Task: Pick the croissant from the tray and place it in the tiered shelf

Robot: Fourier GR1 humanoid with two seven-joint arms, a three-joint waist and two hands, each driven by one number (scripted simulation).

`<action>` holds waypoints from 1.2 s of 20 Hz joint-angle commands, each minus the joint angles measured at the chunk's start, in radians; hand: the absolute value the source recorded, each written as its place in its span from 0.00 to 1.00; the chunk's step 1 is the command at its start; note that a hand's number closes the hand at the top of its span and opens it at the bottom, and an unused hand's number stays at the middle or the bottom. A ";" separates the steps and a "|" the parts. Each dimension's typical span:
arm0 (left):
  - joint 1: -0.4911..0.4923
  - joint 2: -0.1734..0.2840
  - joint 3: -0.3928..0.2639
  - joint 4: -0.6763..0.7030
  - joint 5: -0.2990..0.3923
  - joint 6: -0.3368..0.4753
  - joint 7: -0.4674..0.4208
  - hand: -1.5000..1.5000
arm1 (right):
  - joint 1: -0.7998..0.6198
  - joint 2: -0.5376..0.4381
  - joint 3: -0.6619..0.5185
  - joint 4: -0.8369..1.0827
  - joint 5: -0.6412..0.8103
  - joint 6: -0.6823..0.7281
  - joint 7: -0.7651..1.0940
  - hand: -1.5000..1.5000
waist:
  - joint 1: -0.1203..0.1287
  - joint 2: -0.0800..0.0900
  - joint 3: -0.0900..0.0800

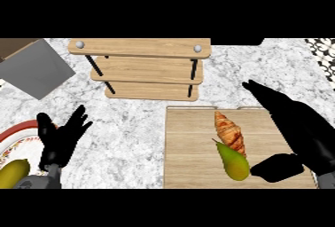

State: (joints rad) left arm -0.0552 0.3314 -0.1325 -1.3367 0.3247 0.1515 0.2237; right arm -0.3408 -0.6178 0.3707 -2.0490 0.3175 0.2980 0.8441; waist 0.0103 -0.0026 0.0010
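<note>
At far left we see a plate (14,133) at the edge of the marbled worktop (131,128), a yellow-green fruit (12,174) at the lower edge lying on the plate. Our left hand (60,137) rests over the plate, fingers spread upward, holding nothing. Further back stands the wooden tiered shelf (147,68). To its right lies the wooden tray (189,150), carrying the croissant (230,131) with a green pear (233,162) touching it. Our right hand (301,133) hovers above the tray's right side, fingers straight and thumb apart, short of the croissant.
</note>
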 commanded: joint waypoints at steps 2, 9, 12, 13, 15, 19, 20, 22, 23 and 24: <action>-0.029 -0.003 0.016 0.004 0.006 -0.012 0.051 0.50 | -0.148 0.143 0.120 0.123 0.134 0.033 0.179 0.00 | 0.007 0.004 -0.002; 0.006 0.007 0.053 0.009 -0.003 -0.052 0.031 0.50 | -0.078 0.226 0.198 0.174 0.241 0.078 0.185 0.00 | -0.005 0.002 -0.001; 0.000 -0.028 0.041 0.013 -0.036 -0.017 0.024 0.50 | -0.105 0.260 0.195 0.261 0.290 0.087 0.180 0.00 | -0.005 0.002 -0.001; -0.038 -0.030 0.038 0.000 -0.050 0.008 0.070 0.50 | -0.083 0.242 0.179 0.291 0.313 0.066 0.124 0.00 | -0.008 0.003 -0.001; 0.025 -0.022 0.057 -0.006 -0.035 -0.041 0.017 0.50 | -0.048 0.250 0.172 0.275 0.344 0.066 0.141 0.00 | -0.007 0.002 -0.001; 0.029 -0.036 0.047 -0.072 -0.052 -0.003 0.090 0.50 | 0.052 0.251 0.231 0.206 0.451 0.034 0.144 0.00 | -0.009 0.000 0.000; 0.025 -0.063 0.041 0.005 -0.068 -0.034 0.006 0.50 | -0.053 0.308 0.193 0.291 0.448 0.083 0.171 0.00 | -0.006 0.002 -0.001; 0.039 -0.028 0.072 -0.036 -0.055 -0.053 0.048 0.50 | -0.023 0.297 0.153 0.272 0.452 0.102 0.147 0.00 | -0.007 0.002 -0.001; 0.032 -0.042 0.090 0.015 -0.058 -0.073 0.007 0.50 | -0.001 0.300 0.149 0.262 0.481 0.095 0.101 0.00 | -0.009 0.002 -0.001; -0.021 -0.084 0.054 0.001 -0.077 -0.028 0.057 0.50 | -0.044 0.346 0.160 0.296 0.486 0.112 0.139 0.00 | -0.009 0.003 -0.001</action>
State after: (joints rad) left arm -0.0430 0.2850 -0.0671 -1.3505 0.2670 0.1106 0.2458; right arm -0.3566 -0.3315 0.5395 -1.7935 0.7559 0.3697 0.9413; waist 0.0020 -0.0027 0.0026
